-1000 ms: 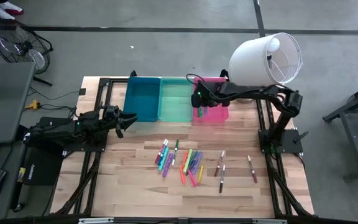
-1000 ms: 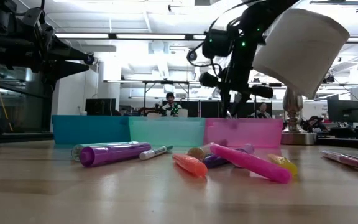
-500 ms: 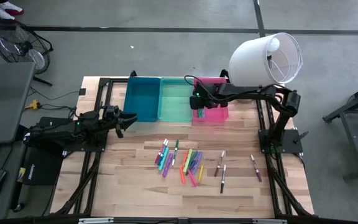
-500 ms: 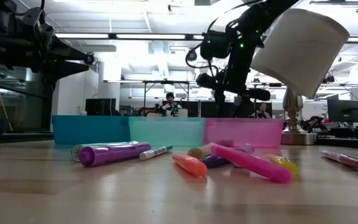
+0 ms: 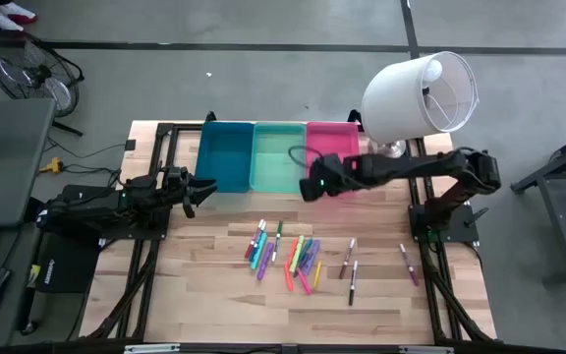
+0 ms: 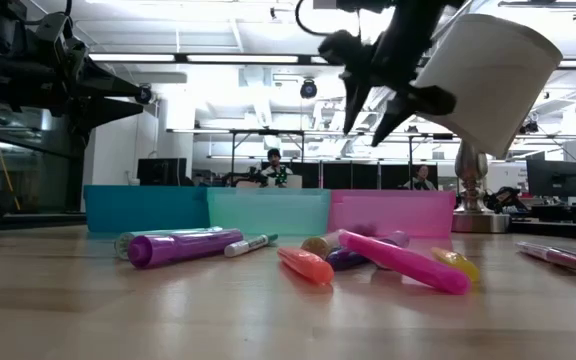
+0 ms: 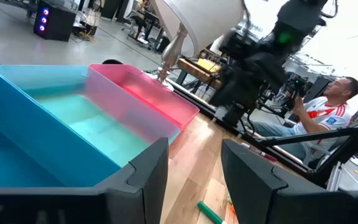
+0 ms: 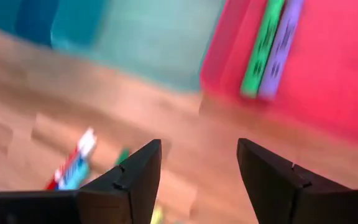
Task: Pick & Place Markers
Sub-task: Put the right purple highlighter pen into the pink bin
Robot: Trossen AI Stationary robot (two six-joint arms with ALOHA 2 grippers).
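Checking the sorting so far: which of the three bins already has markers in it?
The pink bin. The right wrist view shows a green marker and a purple marker lying side by side inside it; the visible part of the mint green bin beside it shows none.

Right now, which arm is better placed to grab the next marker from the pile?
Right, probably. The right gripper hangs open and empty at the front edge of the pink plastic bin, nearly over the scattered thin markers. The left gripper waits open by the blue rectangular bin, farther off.
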